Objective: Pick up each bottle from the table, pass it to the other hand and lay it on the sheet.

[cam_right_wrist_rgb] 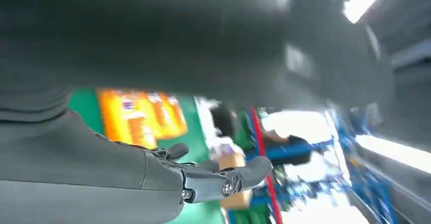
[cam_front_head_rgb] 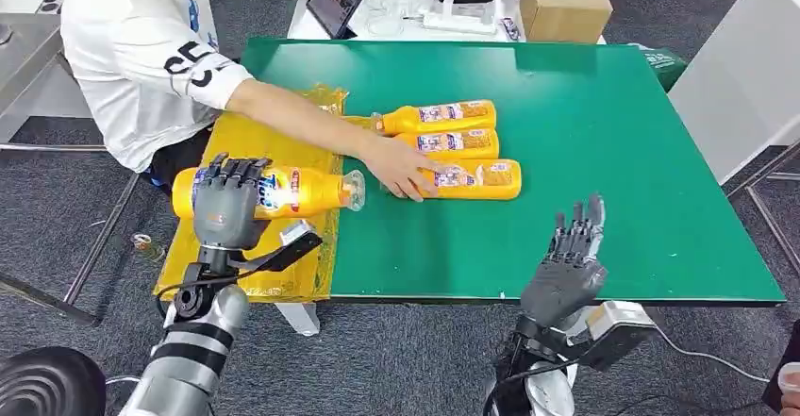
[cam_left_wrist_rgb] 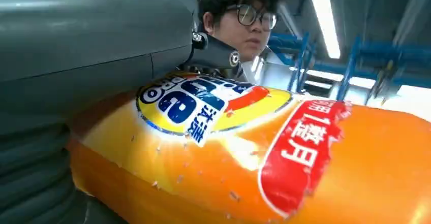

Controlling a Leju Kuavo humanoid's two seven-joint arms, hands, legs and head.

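Bottle held over the sheet, ready for laying down

Gripped orange detergent bottle (cam_front_head_rgb: 283,192) in left hand (cam_front_head_rgb: 226,201) above yellow sheet (cam_front_head_rgb: 255,265); right hand (cam_front_head_rgb: 572,256) wide, empty. Probably next: lower, release.

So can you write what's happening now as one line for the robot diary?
left hand: holds orange bottle over yellow sheet | right hand: open | person's hand: on nearest of three bottles

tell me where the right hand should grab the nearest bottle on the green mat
Probably round the wide body of the nearest bottle, coming from above: it lies flat. A person's hand covers its neck end, so wait for that to clear.
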